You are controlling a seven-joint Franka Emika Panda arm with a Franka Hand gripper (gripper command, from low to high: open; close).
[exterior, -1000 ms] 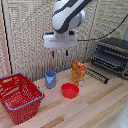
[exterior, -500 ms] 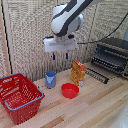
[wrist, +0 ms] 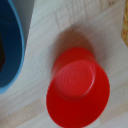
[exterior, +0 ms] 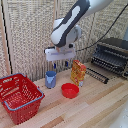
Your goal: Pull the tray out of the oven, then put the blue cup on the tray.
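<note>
The blue cup point(exterior: 51, 79) stands upright on the wooden table, to the exterior view's left of an orange carton point(exterior: 78, 72). My gripper point(exterior: 61, 65) hangs open above and to the exterior view's right of the cup, holding nothing. The black oven point(exterior: 114, 52) sits at the exterior view's right with its door down. The dark barred tray point(exterior: 98, 75) sticks out low in front of its mouth. In the wrist view, the blue cup's rim point(wrist: 11, 55) fills one side and a red bowl point(wrist: 77, 89) lies beside it; my fingers do not show there.
The red bowl point(exterior: 70, 90) sits on the table in front of the carton. A red mesh basket point(exterior: 19, 97) stands at the exterior view's left near the front edge. A slatted wall runs behind everything. A cable trails from the arm over the oven.
The gripper has come down toward the blue cup over the last second. The cup, bowl, carton and tray have not moved.
</note>
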